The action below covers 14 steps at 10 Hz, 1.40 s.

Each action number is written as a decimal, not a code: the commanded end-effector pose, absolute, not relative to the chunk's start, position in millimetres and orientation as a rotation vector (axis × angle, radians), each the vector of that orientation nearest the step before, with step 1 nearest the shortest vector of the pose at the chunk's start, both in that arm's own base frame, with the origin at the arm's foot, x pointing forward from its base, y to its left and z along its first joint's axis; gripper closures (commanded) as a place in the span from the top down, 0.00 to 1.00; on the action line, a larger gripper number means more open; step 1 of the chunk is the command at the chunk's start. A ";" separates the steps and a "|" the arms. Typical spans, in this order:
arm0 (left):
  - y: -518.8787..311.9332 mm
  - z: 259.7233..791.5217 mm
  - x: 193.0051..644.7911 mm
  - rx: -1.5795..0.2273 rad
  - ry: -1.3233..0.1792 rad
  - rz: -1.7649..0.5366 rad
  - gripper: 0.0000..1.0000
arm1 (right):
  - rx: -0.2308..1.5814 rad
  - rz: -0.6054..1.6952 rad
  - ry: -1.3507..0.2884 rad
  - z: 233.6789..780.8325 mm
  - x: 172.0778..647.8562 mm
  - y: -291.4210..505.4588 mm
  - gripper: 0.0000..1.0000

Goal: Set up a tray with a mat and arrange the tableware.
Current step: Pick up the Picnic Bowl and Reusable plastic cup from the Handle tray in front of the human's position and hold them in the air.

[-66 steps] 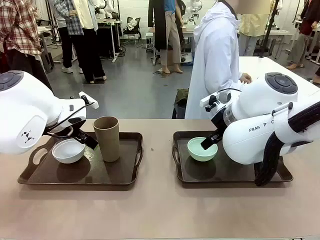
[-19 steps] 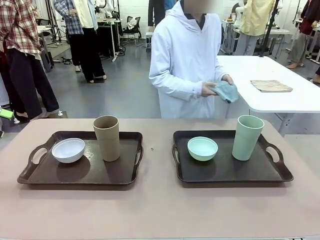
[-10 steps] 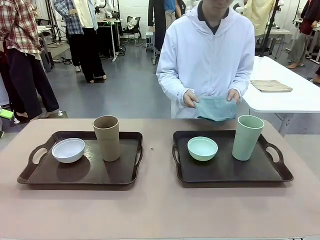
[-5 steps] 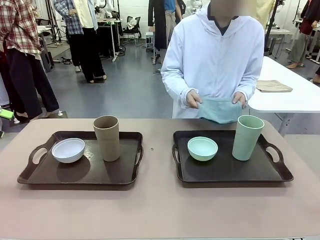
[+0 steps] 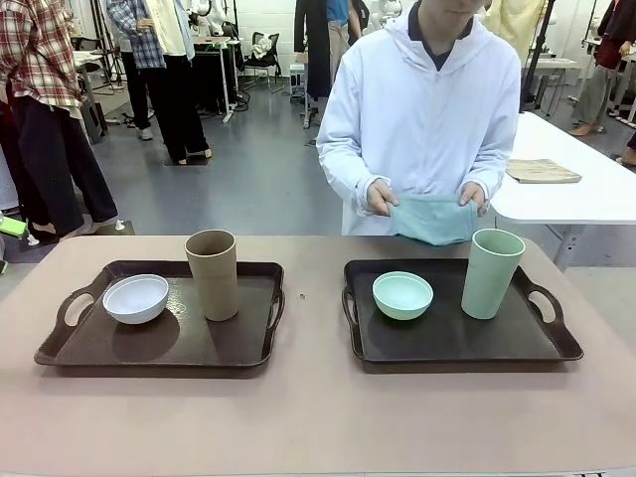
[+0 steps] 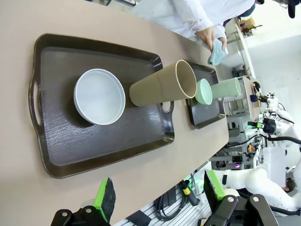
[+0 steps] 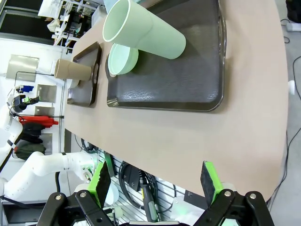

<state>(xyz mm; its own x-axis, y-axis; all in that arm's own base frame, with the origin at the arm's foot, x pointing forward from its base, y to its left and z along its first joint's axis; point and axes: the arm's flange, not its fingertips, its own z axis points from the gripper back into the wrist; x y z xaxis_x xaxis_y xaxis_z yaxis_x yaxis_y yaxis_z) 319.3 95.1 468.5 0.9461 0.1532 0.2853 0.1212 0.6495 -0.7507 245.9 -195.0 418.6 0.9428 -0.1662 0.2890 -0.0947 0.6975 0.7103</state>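
Left gripper: wide open, nothing between the green pads, hanging clear of the table by its near edge. Straight out at 12 o'clock in the left wrist view, well apart from the fingers, the brown tumbler, upright on the left tray. At 11 o'clock, just beside that tumbler and on the same tray, the white bowl, mouth up. Farther off at 1 o'clock, the right tray with its two pieces.

Right gripper: likewise wide open and empty, above the table edge. At 12 o'clock in the right wrist view, well apart, the pale green tumbler, upright at one end of the right tray. At 11 o'clock, just beside it, the mint green bowl. Far out toward 10 o'clock, the left tray with the brown tumbler.

From the front: two dark trays side by side, apart from each other. On each, bowl at 9 o'clock of its tumbler, close but not touching.

At 12 o'clock of the right tray, at the table's far edge, a person in a white hooded top. Both hands, one and the other, on a teal cloth, held up off the table at about 11 o'clock of the pale green tumbler.
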 end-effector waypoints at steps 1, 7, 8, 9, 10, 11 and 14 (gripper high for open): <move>96.7 468.9 318.7 -0.889 -0.359 0.000 1.00 | 0.826 -0.031 -0.363 417.9 247.9 -196.8 1.00; 96.7 468.9 318.7 -0.889 -0.359 0.000 1.00 | 0.826 -0.031 -0.363 417.9 247.9 -196.8 1.00; 95.3 468.5 319.2 -0.868 -0.340 0.019 1.00 | 0.800 -0.042 -0.346 418.6 245.3 -195.5 1.00; 87.5 483.7 323.6 -0.833 -0.355 -0.002 1.00 | 0.752 -0.019 -0.352 422.4 255.6 -196.8 1.00; 74.5 499.1 330.2 -0.769 -0.341 -0.042 1.00 | 0.730 -0.005 -0.354 427.6 270.4 -195.8 1.00; 57.1 517.7 340.2 -0.700 -0.329 -0.054 1.00 | 0.710 0.036 -0.364 432.5 284.2 -195.2 1.00; -19.2 591.2 369.1 -0.536 -0.342 -0.125 1.00 | 0.697 0.242 -0.452 447.4 328.9 -187.0 1.00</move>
<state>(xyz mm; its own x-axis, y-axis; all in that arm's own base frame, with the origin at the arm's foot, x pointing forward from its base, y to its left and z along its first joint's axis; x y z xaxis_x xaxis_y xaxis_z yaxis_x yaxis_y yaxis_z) 355.8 -1.9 574.5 0.9330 -0.0010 0.3598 0.2131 0.8072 -0.5504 309.3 -183.3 453.8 0.9134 0.0074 0.4071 -0.2689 0.7617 0.5895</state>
